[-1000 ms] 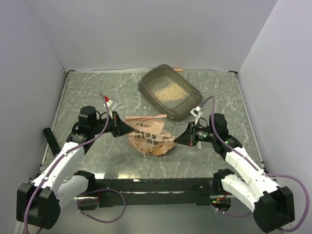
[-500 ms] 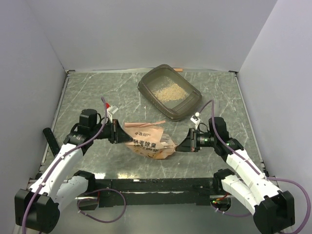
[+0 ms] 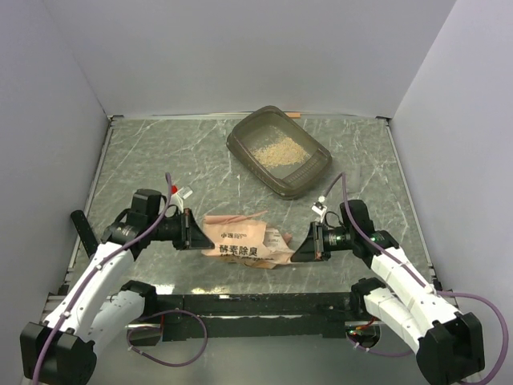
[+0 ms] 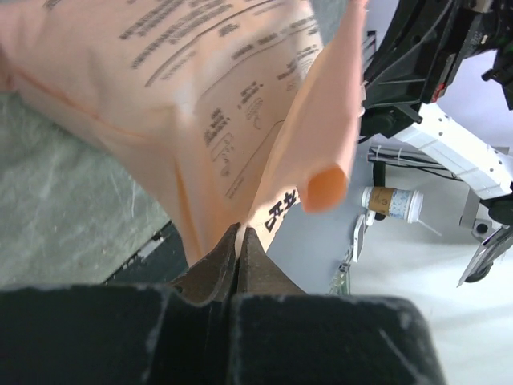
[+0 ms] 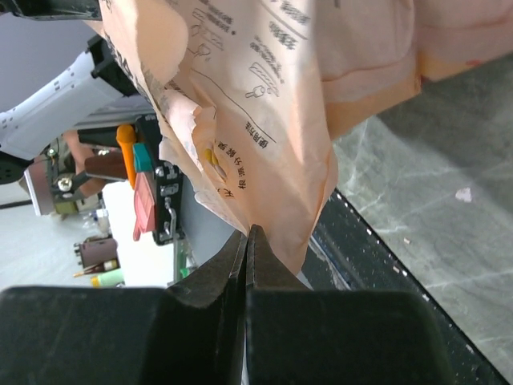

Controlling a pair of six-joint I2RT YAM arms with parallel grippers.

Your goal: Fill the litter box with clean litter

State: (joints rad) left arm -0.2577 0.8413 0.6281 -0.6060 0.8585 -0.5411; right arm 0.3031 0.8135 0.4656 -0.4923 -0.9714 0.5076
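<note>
The grey-brown litter box (image 3: 314, 167) stands at the back centre-right, with pale tan clean litter (image 3: 275, 151) in a thin heap inside it. The orange-pink printed bag (image 3: 243, 243) hangs low near the table's front, held between both arms. My left gripper (image 3: 195, 231) is shut on the bag's left end; the bag fills the left wrist view (image 4: 184, 104). My right gripper (image 3: 297, 251) is shut on the bag's right edge, and the bag shows in the right wrist view (image 5: 256, 104).
A thin orange strip (image 3: 258, 214) lies along the bag's far side. Grey walls close in the marble table on three sides. The black front rail (image 3: 256, 303) runs just below the bag.
Both grippers have drawn the bag toward the table's front edge and lowered it; it now lies flatter and farther from the litter box.
</note>
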